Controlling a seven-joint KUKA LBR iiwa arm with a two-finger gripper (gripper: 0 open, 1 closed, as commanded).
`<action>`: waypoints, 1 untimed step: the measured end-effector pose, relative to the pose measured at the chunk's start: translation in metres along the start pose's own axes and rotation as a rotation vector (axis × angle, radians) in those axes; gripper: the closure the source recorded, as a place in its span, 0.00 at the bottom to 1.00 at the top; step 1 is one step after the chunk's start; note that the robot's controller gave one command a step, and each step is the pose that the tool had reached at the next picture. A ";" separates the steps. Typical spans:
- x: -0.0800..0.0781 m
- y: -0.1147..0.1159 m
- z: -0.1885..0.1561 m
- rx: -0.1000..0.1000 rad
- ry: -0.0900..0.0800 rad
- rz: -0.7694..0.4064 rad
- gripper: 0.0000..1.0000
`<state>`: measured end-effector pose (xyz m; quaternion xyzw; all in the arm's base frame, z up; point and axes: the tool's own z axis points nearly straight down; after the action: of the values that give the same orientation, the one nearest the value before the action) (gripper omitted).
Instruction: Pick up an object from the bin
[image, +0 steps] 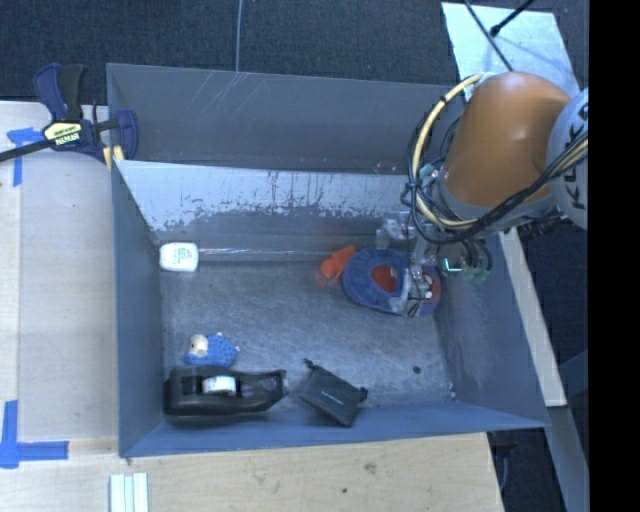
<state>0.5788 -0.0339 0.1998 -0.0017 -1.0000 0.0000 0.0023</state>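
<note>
My gripper (411, 284) is low at the bin's back right, under the orange dome of the wrist. It sits right at the right edge of a blue round thing with a red middle (372, 284), which lies on the bin floor. The gripper's body hides that thing's right side. A small orange thing (337, 263) lies just to the left of the blue one, touching or nearly touching it.
A white small box (179, 257) lies at the back left. Near the front left are a small blue and yellow toy (210, 350) and a black tape dispenser (225, 390). A black flat piece (333, 395) lies at the front middle.
</note>
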 end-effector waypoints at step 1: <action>-0.033 -0.007 0.124 -0.001 -0.018 0.163 0.00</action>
<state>0.6113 -0.0412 0.0751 -0.0829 -0.9965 -0.0005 -0.0065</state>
